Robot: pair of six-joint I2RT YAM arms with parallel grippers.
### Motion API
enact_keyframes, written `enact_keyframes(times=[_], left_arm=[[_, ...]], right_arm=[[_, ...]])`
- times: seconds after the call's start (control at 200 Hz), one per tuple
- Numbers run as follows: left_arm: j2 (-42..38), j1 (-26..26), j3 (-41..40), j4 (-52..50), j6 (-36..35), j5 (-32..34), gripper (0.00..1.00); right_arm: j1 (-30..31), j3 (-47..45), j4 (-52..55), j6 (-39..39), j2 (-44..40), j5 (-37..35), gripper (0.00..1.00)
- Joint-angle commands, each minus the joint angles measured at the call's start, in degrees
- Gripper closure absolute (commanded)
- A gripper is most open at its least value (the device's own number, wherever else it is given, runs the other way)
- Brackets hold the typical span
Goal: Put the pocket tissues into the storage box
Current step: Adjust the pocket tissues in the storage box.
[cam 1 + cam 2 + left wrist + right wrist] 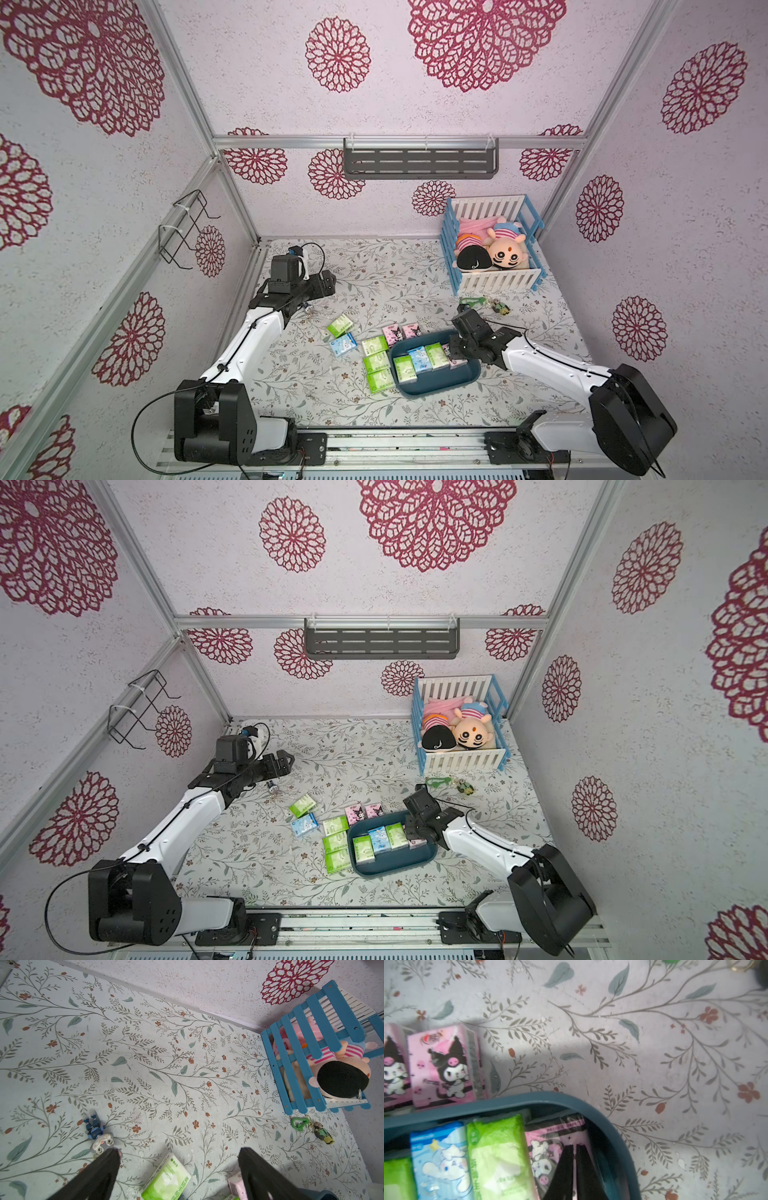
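Right claw (574, 1147) sat nearly clenched atop pink pack (542, 1159) in storage box (600, 1116), lower centre of frame; lifting could snag wrapper, dragging it out.

Both my top views look steeply down from high above the near edge of the table (374, 270) toward the back wall (386, 212), covering nearly the same whole scene. My left wrist camera sits raised, facing across the table to the crib (311, 1028) at the far right corner. My right wrist camera hangs close over the rim of the storage box (508, 1103).
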State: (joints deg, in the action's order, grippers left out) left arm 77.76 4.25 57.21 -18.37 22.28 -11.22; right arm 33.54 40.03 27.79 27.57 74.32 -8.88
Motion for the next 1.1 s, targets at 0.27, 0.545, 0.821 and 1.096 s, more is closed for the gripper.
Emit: enact_keyframes(times=[0.27,0.545,0.821,1.096], left_arm=[[0.9,0.3,0.6,0.7,0.0,-0.6,0.03],[1.0,0.3,0.4,1.5,0.4,-0.8,0.03],[1.1,0.3,0.6,1.3,0.1,-0.7,0.03],[1.1,0.3,0.6,1.0,0.0,-0.5,0.03]], right_arm=[[-0.2,1.8,11.4,1.3,-7.8,8.5,1.0],[-0.1,-4.3,6.2,7.3,-9.6,14.3,1.0],[-0.1,-5.3,3.8,7.6,-3.6,11.6,1.0],[0.0,-4.2,0.9,8.5,-2.2,7.0,1.0]])
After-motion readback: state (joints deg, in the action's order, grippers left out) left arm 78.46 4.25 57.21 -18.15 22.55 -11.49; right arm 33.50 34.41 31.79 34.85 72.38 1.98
